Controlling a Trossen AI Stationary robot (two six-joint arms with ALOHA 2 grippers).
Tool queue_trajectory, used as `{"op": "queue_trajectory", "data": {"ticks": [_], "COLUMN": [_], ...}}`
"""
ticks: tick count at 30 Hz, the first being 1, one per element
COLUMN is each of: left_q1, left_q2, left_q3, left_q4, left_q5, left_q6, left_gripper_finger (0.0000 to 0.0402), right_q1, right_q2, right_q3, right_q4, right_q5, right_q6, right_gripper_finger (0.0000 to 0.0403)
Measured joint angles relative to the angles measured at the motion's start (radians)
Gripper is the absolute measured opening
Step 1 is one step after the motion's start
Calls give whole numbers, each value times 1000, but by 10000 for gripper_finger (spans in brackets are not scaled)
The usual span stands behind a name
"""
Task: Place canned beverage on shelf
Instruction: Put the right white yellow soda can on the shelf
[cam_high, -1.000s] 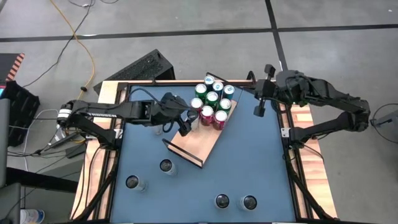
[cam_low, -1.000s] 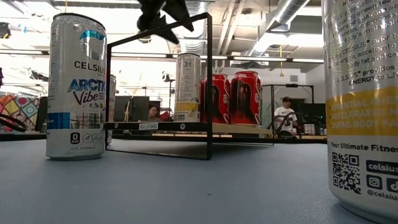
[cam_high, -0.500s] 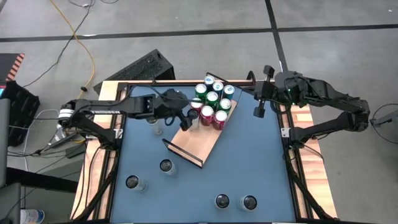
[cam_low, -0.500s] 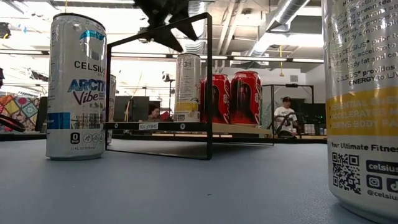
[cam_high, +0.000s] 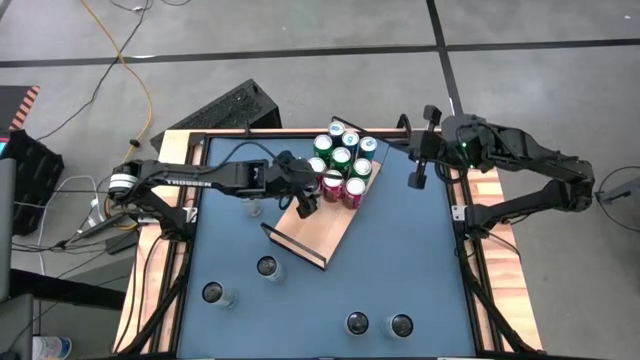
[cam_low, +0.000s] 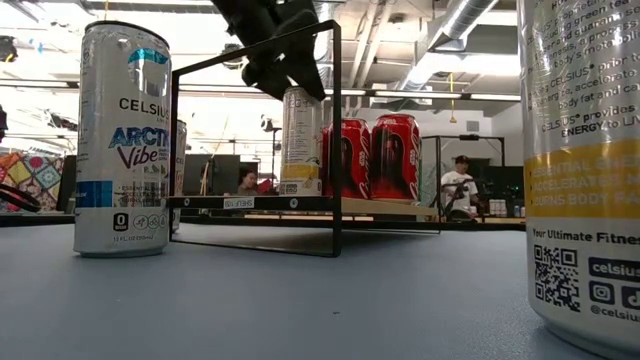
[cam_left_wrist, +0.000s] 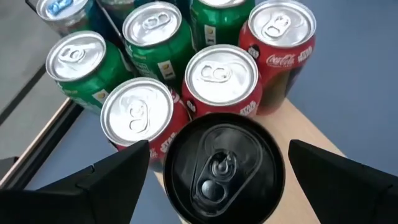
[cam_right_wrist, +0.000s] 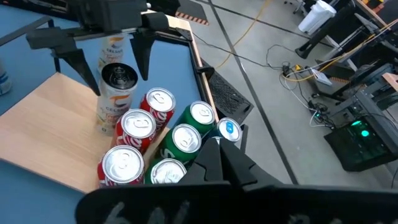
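The canned beverage (cam_left_wrist: 222, 169), a tall white-and-orange can with a black lid, stood upright on the light wood of the shelf (cam_high: 318, 232), just beside the front pair of red cans (cam_left_wrist: 221, 81). In the left wrist view it sat directly between the two dark fingers (cam_left_wrist: 112, 174), with a clear gap of board showing on each side of it, so the fingers were spread wide and touched nothing. The right wrist view (cam_right_wrist: 116, 93) showed the same thing from across the board: the can resting on the wood, the left gripper (cam_high: 305, 199) straddling it from above with its fingers hanging down on either side.

Behind the red cans stood green cans (cam_high: 341, 156) and, at the far corner, blue-topped ones (cam_high: 367, 144), all packed tightly together. The shelf lay at an angle on the blue tabletop (cam_high: 400, 250), its black wire rail (cam_low: 335, 140) rising at the near end.

Loose cans (cam_high: 267, 266) stood apart on the tabletop nearer the front edge. The right gripper (cam_high: 417, 165) waited above the table's far right corner, its fingers shut.
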Motion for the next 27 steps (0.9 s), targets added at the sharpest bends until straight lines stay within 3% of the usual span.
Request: {"op": "queue_trajectory", "data": {"ticks": [6, 10, 16, 23, 27], "left_q1": [0, 0, 0, 2, 27], "left_q2": [-8, -2, -2, -2, -2], "left_q3": [1, 1, 2, 2, 2], "left_q4": [-22, -41, -66, -91, -97], "left_q5": [39, 97, 105, 106, 180], "left_q6": [56, 77, 119, 227, 288], "left_gripper_finger": [345, 302, 240, 250, 252], "right_q1": [-2, -2, -2, -2, -2], "right_q2": [0, 0, 0, 0, 0], "right_q3": [0, 0, 0, 0, 0], "right_q4": [-1, -9, -15, -15, -16], "right_q5": [0, 0, 0, 1, 1], "right_q6": [0, 0, 0, 0, 0], "right_gripper_finger": [0, 0, 0, 0, 0]}}
